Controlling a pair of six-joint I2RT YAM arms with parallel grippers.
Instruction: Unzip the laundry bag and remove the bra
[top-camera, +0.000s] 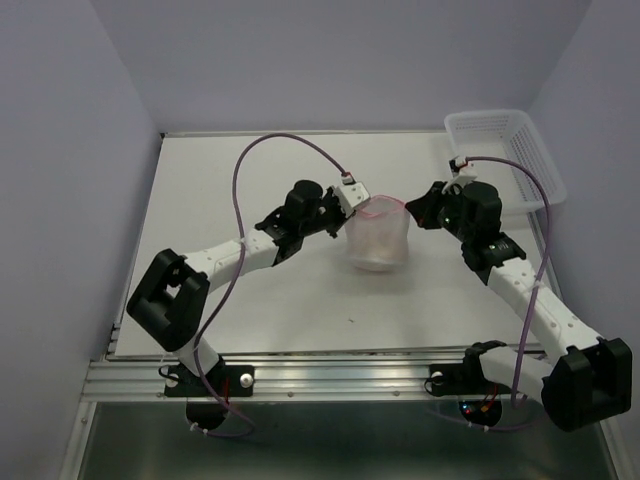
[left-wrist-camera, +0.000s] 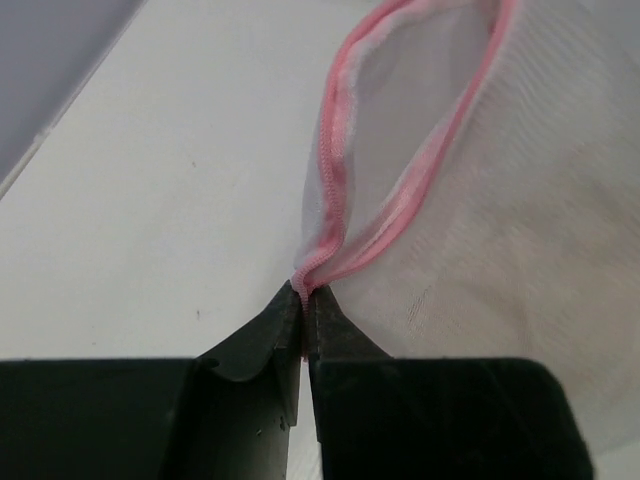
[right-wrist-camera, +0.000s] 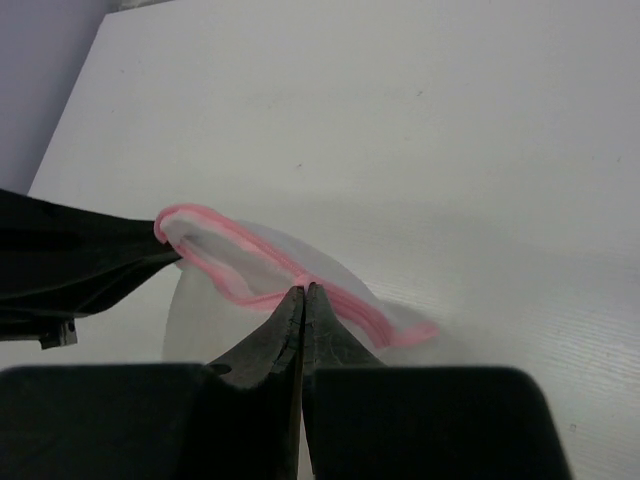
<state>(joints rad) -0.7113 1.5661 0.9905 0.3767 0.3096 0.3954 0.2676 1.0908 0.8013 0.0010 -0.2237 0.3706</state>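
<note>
The laundry bag (top-camera: 378, 240) is a white mesh pouch with a pink zipper. It hangs over the middle of the table, between my two grippers. Its pink-edged mouth (left-wrist-camera: 400, 130) gapes partly open. My left gripper (top-camera: 350, 203) holds the bag's left rim; in the left wrist view its jaws (left-wrist-camera: 303, 293) pinch the end of the pink zipper trim. My right gripper (top-camera: 412, 207) is at the right rim, its jaws (right-wrist-camera: 303, 290) pressed together on the pink edge of the bag (right-wrist-camera: 300, 275). The bra is hidden; only a faint peach tint shows through the mesh (left-wrist-camera: 560, 250).
A white plastic lattice basket (top-camera: 503, 150) stands at the table's back right corner, just behind my right arm. Purple cables loop above both arms. Side walls enclose the white table (top-camera: 250, 310) to the left and right.
</note>
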